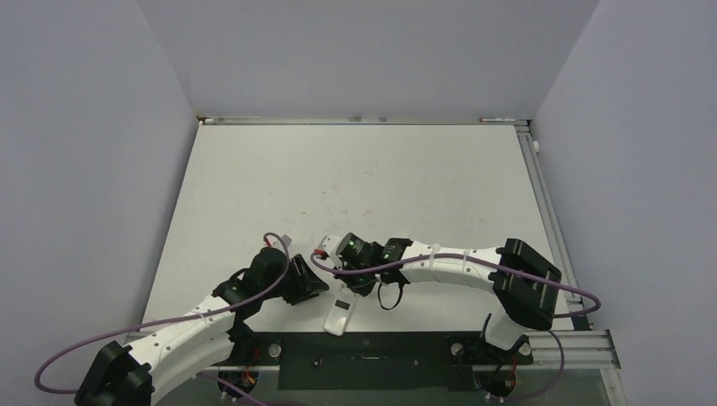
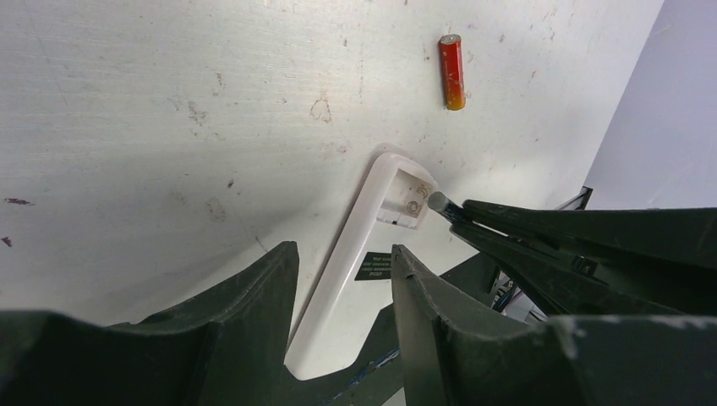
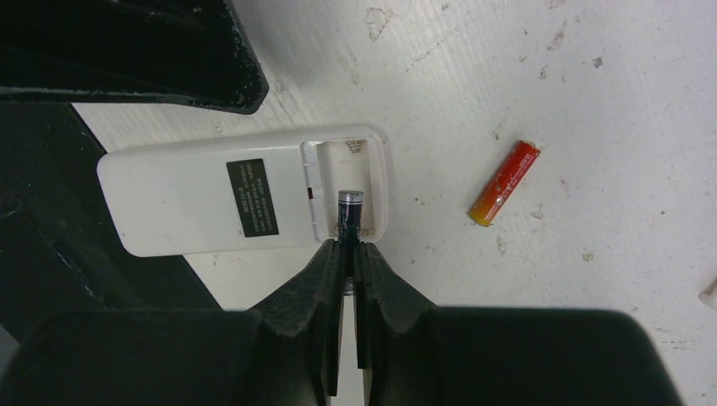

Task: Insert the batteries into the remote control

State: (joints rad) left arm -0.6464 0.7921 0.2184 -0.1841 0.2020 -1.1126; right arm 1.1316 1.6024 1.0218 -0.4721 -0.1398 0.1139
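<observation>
**Dark battery held at the open bay**

From the top camera I could make out little. The arm covered the right claw, I could not pick out the batteries, and only the near end of the remote control point(image 1: 339, 316) showed, low in the centre of the frame.

The right wrist view was clearer. The remote control lay back-up, a smooth white plastic bar with rounded corners and a black label point(image 3: 252, 197) whose print was too small to read. Its battery bay point(image 3: 347, 169) stood open at the right end, with a coil spring at the upper wall.

The right claw point(image 3: 348, 249) was clamped on the dark battery point(image 3: 349, 216), a glossy cylinder. Its rear was hidden between the fingers and its front end lay over the bay.

The reddish battery point(image 3: 504, 183), shading to yellow at one end, lay alone on the scuffed white worktop point(image 3: 592, 101), right of centre.

The left claw point(image 2: 342, 255) stood apart, its matt black fingers cut off by the upper edge. I could not tell whether they touched the remote control.
</observation>
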